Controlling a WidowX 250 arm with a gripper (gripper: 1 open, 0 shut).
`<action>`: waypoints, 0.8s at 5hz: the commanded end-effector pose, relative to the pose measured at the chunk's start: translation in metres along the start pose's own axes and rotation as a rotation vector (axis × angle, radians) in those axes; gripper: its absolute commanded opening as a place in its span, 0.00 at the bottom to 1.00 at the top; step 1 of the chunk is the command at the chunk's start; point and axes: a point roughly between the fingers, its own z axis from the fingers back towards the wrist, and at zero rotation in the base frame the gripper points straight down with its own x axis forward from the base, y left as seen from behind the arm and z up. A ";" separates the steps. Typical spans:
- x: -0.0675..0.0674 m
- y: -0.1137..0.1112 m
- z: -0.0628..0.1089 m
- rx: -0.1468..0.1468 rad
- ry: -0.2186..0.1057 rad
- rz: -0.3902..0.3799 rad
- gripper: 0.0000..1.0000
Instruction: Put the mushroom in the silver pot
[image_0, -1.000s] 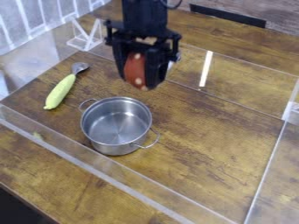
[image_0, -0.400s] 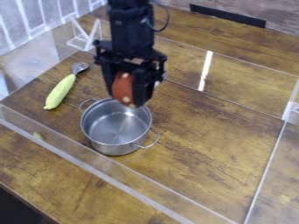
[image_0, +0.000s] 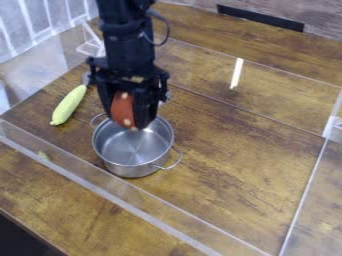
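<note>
Hanging over the far-left part of the pot's mouth: mushroom, reddish-brown cap toward the camera, covering part of the rim. Gripper comes down from the pot's far side, its jaws closed on the mushroom; stem out of sight, probably up between the fingers. That hold would leave the cap free to go in first. Whether cap touches rim, cannot tell.

Silver pot upright, a loop handle to either side, bare inner wall showing toward the camera. Utensil lies left of the pot in the picture, well apart, out of the path. Wooden table under all.

Against the earlier frames: mushroom and gripper lower and further left, from beyond the pot to over its mouth. Pot and utensil unmoved.

Judgement: a little more centring, then release.
</note>
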 end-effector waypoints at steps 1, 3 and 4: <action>0.004 -0.011 0.004 -0.008 -0.086 0.000 0.00; 0.028 0.002 -0.021 -0.017 -0.095 0.018 0.00; 0.035 0.004 -0.026 -0.021 -0.095 0.025 0.00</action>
